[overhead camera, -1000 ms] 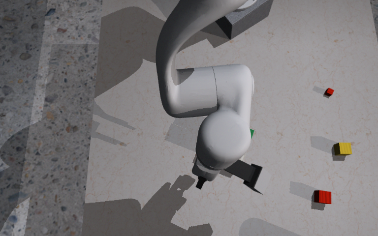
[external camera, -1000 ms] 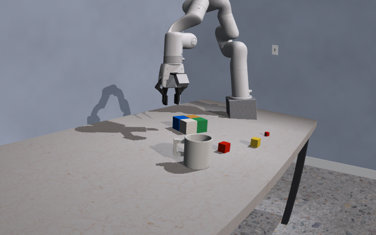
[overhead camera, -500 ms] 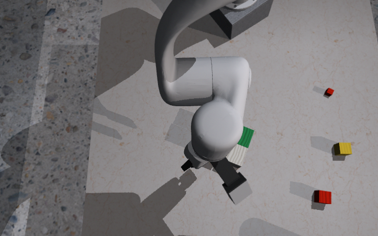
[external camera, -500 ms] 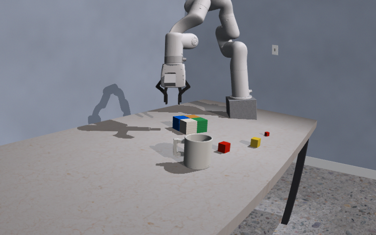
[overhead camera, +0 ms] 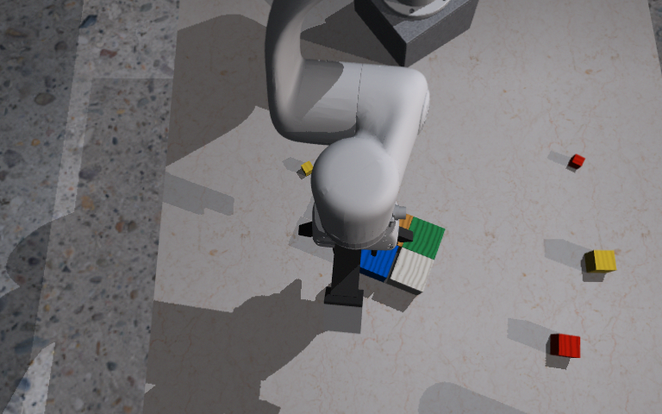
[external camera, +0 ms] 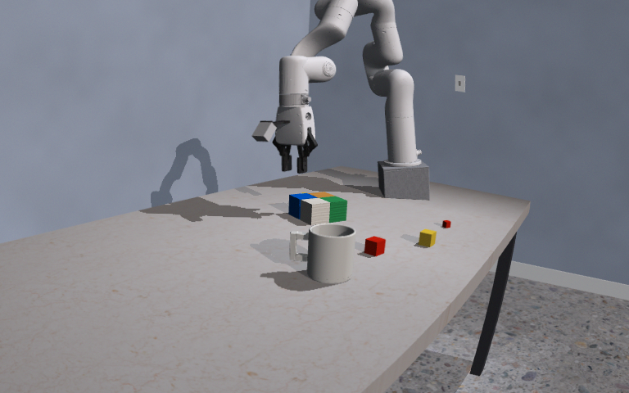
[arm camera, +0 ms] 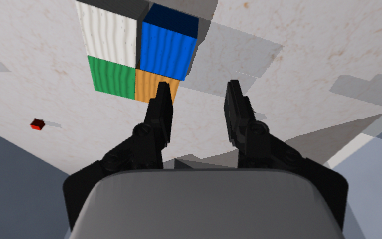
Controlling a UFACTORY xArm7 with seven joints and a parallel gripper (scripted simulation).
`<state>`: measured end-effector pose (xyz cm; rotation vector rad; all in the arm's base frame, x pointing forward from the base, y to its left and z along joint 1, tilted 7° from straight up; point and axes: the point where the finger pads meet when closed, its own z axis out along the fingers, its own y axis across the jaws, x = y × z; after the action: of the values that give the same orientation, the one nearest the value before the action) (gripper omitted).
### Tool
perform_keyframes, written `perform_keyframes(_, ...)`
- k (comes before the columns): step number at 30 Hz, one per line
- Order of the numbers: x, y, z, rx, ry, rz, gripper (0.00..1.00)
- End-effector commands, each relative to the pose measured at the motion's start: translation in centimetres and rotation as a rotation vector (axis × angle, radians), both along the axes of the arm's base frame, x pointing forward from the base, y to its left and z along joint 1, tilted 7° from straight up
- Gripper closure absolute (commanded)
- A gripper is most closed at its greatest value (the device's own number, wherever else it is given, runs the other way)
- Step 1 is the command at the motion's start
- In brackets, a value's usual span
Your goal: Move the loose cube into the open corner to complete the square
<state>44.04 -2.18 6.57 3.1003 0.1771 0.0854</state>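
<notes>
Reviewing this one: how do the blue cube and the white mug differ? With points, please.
The blue cube (overhead camera: pixel 379 262) (external camera: pixel 297 205) (arm camera: pixel 168 50) is solid and square-sided; the white mug (external camera: pixel 330 258) is round and hollow, with a handle. The cube sits against other cubes; the mug stands apart from them. Both rest on the table (external camera: pixel 162 301).

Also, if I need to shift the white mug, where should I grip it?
I'd pinch the rim of the white mug away from the handle, coming straight down to straddle the wall. It stands upright with its mouth open upward, and its thin wall likely suits a pinch better than the wide body.
</notes>
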Motion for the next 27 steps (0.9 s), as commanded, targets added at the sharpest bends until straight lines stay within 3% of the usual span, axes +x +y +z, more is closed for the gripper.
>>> perform_keyframes(1, -1.2, -0.7, 0.2, 0.001, -0.024, -0.278, 0.5)
perform_keyframes(10, -3.0, -1.6, 0.2, 0.053, -0.041, -0.718, 0.5)
perform_keyframes(12, -3.0, -1.6, 0.2, 0.053, -0.041, -0.718, 0.5)
perform_keyframes(13, -3.2, -1.7, 0.2, 0.068, -0.047, -0.861, 0.5)
perform_keyframes(27, -4.0, -2.1, 0.2, 0.13, -0.078, -1.504, 0.5)
